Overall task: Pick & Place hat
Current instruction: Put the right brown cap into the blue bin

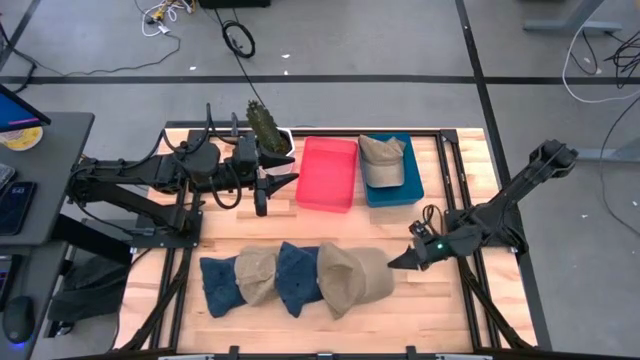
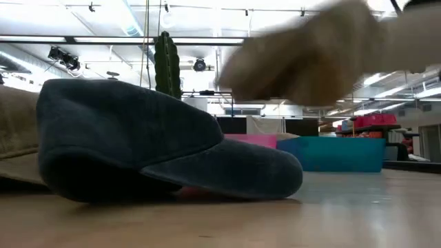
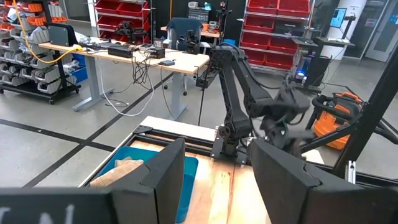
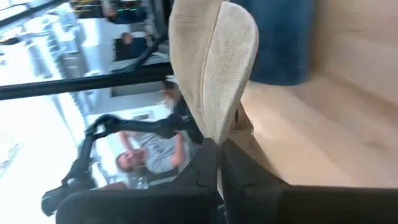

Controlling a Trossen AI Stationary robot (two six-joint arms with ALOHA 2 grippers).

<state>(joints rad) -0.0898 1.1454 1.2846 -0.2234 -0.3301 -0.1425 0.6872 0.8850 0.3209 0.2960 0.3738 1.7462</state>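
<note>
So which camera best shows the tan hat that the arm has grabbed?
The high view: the whole tan hat shows, right gripper shut on its brim. The right wrist view shows only the pinched brim; the low view a blur; the left wrist view nothing.

— Where is the right arm? 
— It reaches in from the table's right edge, stretched toward the middle, its dark two-finger right gripper (image 1: 392, 263) above the front row. In the right wrist view the two fingers (image 4: 205, 171) stand pressed together, a fold of the tan corduroy hat (image 4: 214, 68) pinched between them.

— And the left arm? 
— It lies folded at the table's back left, forearm level. Its dark two-finger left gripper (image 1: 285, 168) points toward the right, held above the table, fingers (image 3: 163, 177) parted with nothing between them.
</note>
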